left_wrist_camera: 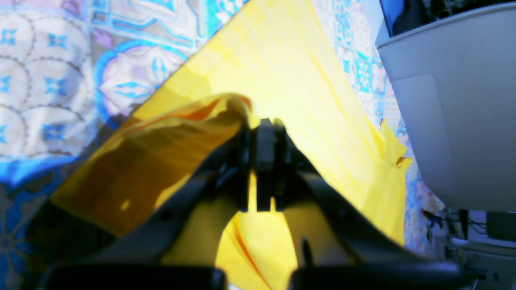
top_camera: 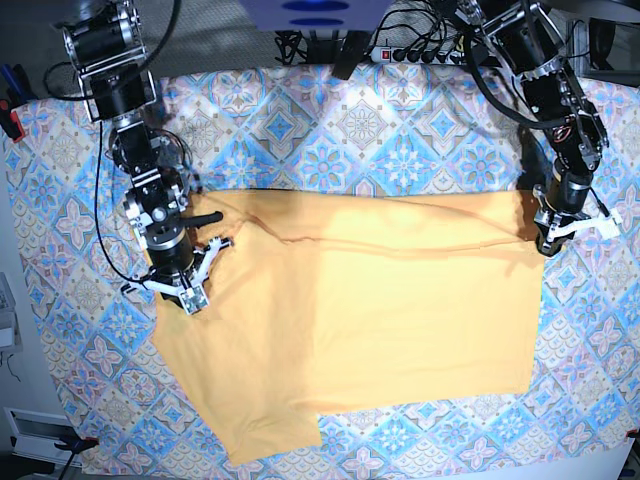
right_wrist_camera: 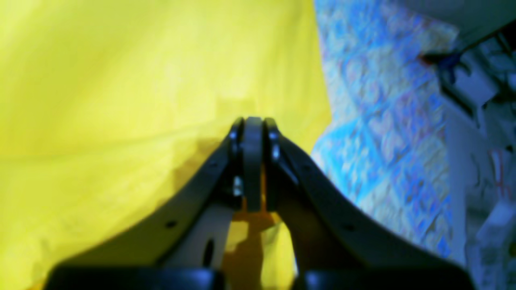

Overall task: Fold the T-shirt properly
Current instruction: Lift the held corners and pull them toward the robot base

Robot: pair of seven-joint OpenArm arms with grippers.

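Pinching the T-shirt [top_camera: 380, 300] at opposite edges, both claws are clamped on yellow cloth: the left gripper [left_wrist_camera: 264, 129] holds a raised fold, the right gripper [right_wrist_camera: 253, 123] grips the other edge, the shirt stretching between them over the tablecloth [top_camera: 330, 130].

Your left tool [left_wrist_camera: 264, 133] sits clamped on a raised fold of the T-shirt [left_wrist_camera: 290, 80] — yellow cloth slopes away over the patterned surface [left_wrist_camera: 48, 80], a grey housing [left_wrist_camera: 455, 100] at right.
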